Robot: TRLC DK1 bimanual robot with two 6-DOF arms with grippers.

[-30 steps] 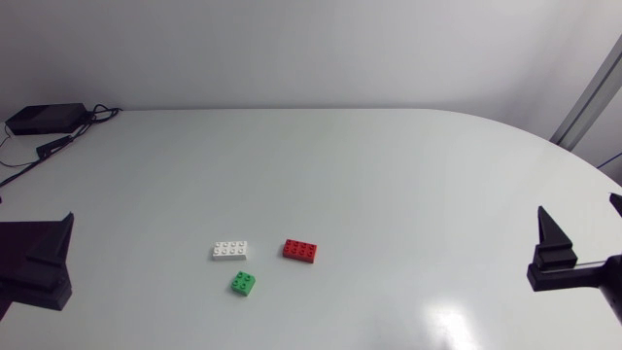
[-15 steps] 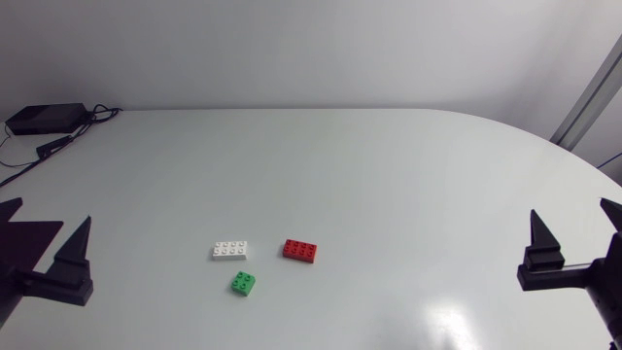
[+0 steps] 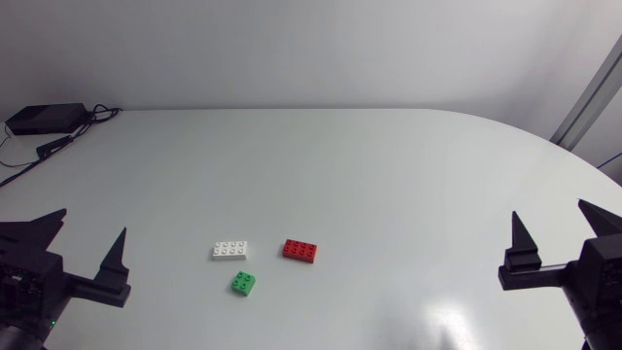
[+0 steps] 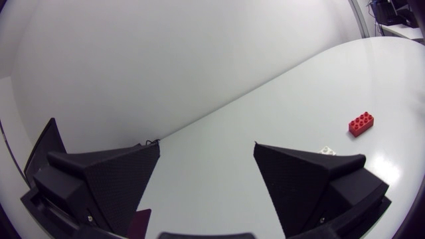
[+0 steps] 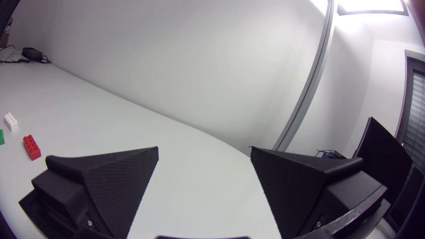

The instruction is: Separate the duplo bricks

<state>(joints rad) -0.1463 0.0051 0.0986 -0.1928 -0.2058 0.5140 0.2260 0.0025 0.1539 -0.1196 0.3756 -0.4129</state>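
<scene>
Bricks number three, one of each colour, all lying studs-up on the white table [image 3: 389, 175] and none touching another. Taking the red brick [image 3: 301, 250] as the mark: it is a long brick whose long axis runs nearly across the head view, the end away from the white one dipping slightly toward the near edge. The white brick [image 3: 229, 250], also long, lies to its left, well apart, with its long axis roughly in line with the red one's. The green brick [image 3: 244, 283], one small square, sits nearer the front edge than the red brick and to its left, turned a little askew. The left gripper [image 3: 93, 222] hangs far left of the red brick, jaws spread wide with nothing between them. The right gripper [image 3: 547, 209] hangs far to its right, likewise released.
</scene>
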